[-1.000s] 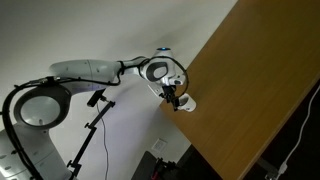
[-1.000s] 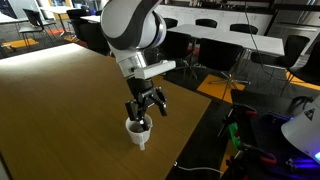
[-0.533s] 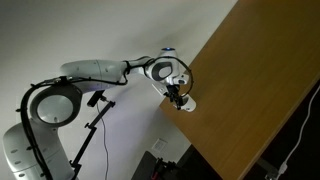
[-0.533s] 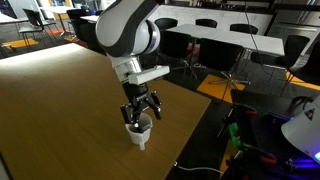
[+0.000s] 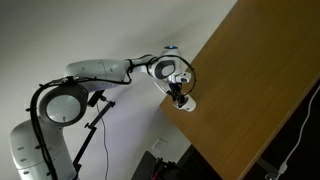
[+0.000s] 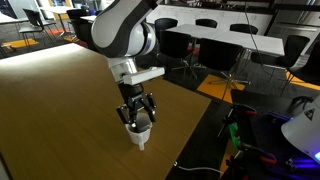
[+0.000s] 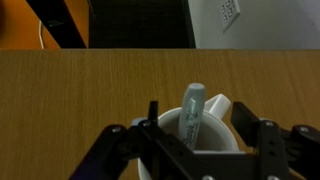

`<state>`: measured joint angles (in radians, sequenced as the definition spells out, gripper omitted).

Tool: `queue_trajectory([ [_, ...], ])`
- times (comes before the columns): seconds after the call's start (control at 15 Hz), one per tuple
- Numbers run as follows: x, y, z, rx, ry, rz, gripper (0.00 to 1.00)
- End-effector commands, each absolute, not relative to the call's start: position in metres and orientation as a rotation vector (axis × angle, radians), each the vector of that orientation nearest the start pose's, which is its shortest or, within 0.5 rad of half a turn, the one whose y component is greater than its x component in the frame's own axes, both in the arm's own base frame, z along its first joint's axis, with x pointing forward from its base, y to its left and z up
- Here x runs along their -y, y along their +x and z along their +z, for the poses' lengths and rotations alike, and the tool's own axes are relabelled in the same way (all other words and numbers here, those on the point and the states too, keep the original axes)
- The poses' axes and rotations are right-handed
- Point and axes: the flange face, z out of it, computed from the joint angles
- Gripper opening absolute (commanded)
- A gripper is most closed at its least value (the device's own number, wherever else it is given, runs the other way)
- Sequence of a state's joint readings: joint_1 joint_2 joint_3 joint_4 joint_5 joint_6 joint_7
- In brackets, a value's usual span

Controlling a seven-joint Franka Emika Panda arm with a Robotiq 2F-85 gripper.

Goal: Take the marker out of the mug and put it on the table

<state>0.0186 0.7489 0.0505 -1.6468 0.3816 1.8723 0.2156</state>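
Observation:
The small white mug [image 7: 212, 135] stands near the edge of the brown wooden table [image 7: 80, 90]. The marker [image 7: 192, 112] stands tilted inside it, its whitish-grey capped end poking above the rim; I see no red-orange part. My gripper [image 7: 197, 114] is open right over the mug, with one finger [image 7: 153, 108] to the left of the marker and the other [image 7: 243, 112] to the right, neither touching it. In both exterior views the gripper [image 6: 137, 118] [image 5: 180, 97] slants down onto the mug [image 6: 139, 137] [image 5: 188, 104].
The mug stands close to the table's corner edge [image 6: 170, 150], with the floor beyond. Wide bare tabletop [image 6: 60, 100] spreads away from it. Office chairs [image 6: 215, 40] and desks stand behind. A tripod stand [image 5: 95, 120] stands beside the robot base.
The gripper has come down from just above the mug until its fingers straddle the mug's top. The mug and marker have not moved.

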Motion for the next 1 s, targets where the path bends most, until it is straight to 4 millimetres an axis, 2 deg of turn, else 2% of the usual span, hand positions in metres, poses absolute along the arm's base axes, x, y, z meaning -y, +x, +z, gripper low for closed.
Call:
queue_trajectory([
  [0.0,-0.070,0.628,0.153,-0.501,-2.657,0.838,0.70],
  [0.13,-0.071,0.629,0.152,-0.492,-2.653,0.855,0.66],
  [0.6,-0.074,0.619,0.158,-0.448,-2.619,0.969,0.72],
  [0.93,-0.078,0.612,0.164,-0.410,-2.595,1.053,0.64],
])
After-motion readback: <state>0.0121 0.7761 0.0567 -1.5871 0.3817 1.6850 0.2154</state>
